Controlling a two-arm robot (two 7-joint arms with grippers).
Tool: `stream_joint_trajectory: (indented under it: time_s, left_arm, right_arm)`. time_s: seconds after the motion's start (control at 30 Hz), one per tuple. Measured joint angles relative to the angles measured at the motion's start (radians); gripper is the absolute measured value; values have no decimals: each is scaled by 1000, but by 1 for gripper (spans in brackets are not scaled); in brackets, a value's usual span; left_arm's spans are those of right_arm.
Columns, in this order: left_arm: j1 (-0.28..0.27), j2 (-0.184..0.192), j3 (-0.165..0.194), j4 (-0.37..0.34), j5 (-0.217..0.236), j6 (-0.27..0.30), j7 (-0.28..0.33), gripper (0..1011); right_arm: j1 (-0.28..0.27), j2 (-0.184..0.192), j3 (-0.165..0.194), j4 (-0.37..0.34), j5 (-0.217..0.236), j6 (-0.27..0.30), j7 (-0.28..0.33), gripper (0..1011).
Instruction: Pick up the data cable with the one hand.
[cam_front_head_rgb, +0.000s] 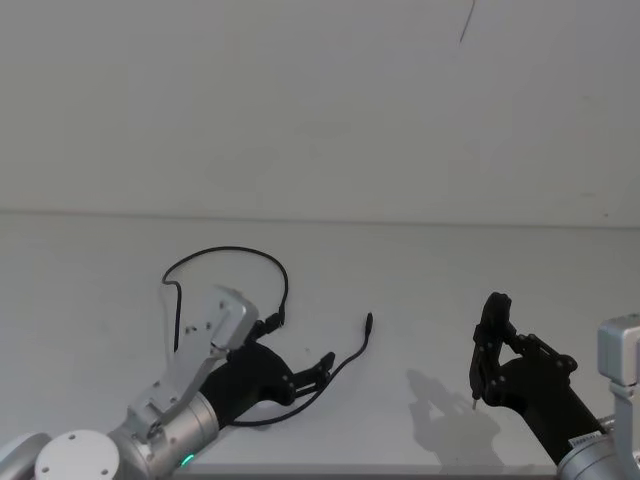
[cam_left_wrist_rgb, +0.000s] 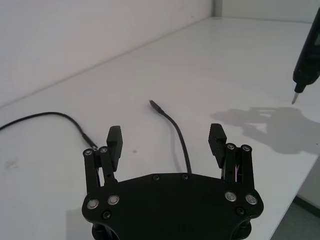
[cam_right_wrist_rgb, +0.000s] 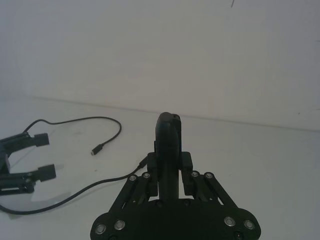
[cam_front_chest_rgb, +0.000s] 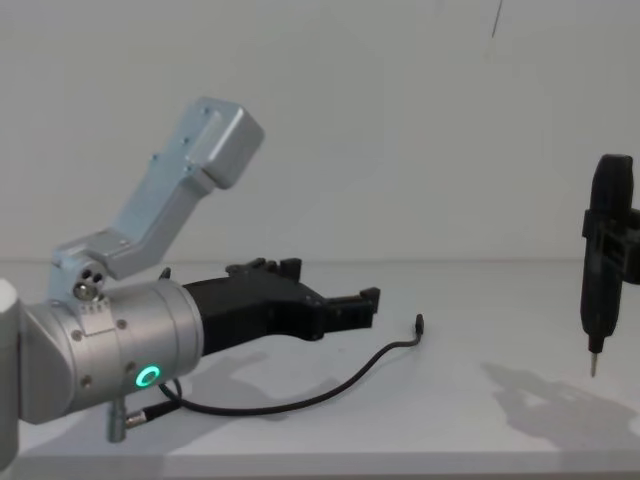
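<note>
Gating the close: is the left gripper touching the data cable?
Apart. Left wrist view: data cable lies between open fingers of the left gripper, bare table either side.

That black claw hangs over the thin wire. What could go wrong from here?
The data cable is thin and lies flat on the table, so the open left gripper might close above it or let it slip. Its loop curls back beside that arm, so lifting could snag it. The right gripper holds a pen-like tool well aside.

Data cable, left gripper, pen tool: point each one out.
data cable (cam_front_head_rgb: 230, 250), head view, top of its loop.
left gripper (cam_left_wrist_rgb: 165, 132), left wrist view, midway between fingertips.
pen tool (cam_left_wrist_rgb: 306, 60), left wrist view, black body.
</note>
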Motion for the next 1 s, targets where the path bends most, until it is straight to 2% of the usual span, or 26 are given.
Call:
stream_joint_trajectory:
  time_s: [0.57,1.0]
  left_arm:
    - [-60,-44,20,96,19,-19,-52,1001]
    - [-80,-85,38,158,37,3,-60,1001]
  right_arm:
    - [0,0,0,0,0,0,0,269]
    - [0,0,0,0,0,0,0,269]
